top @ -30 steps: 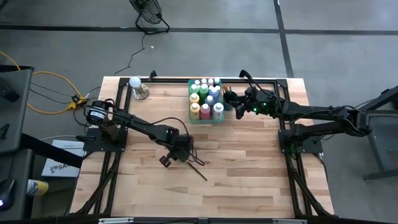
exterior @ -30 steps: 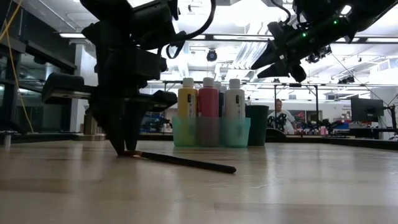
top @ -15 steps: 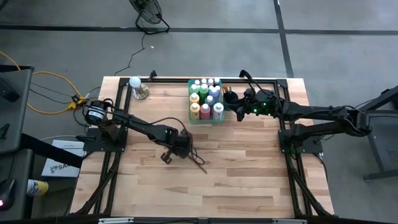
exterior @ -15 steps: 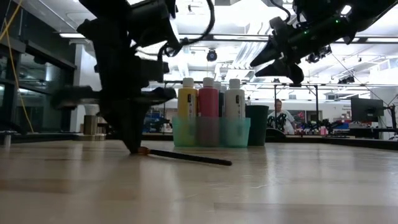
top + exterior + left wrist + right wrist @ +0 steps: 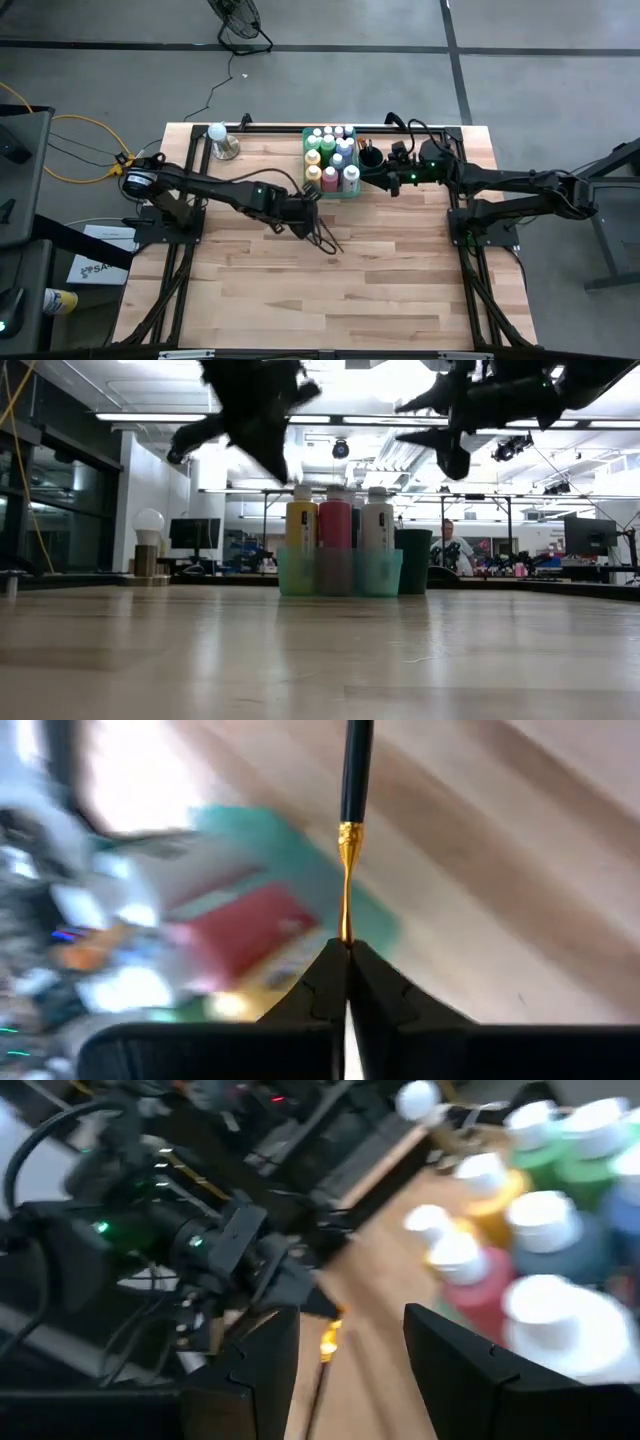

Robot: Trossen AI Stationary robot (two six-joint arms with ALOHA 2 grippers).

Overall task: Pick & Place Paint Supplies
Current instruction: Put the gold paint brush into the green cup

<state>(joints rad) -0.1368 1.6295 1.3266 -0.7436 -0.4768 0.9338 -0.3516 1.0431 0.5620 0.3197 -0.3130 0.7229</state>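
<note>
Two end effectors work above the table [image 5: 400, 290]: the left end effector [image 5: 347, 955] is clamped on a dark paintbrush [image 5: 352, 780] lifted beside the green tray [image 5: 309, 187] of paint bottles [image 5: 331, 160]. The right end effector [image 5: 345, 1335] hovers wide by the tray, empty. Only the left wrist view shows the brush's gold ferrule.

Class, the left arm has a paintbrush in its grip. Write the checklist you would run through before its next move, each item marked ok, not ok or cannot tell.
1. Left hand shut on the paintbrush: ok; it pinches the bristle end.
2. Paintbrush off the table: ok; nothing lies on the wood in the low view.
3. Green tray of paint bottles upright: ok.
4. Dark cup beside the tray free to receive the brush: cannot tell.
5. Right hand open and holding nothing: ok.
6. Right hand clear of the left arm's path: not ok; it hovers beside the tray.
</note>
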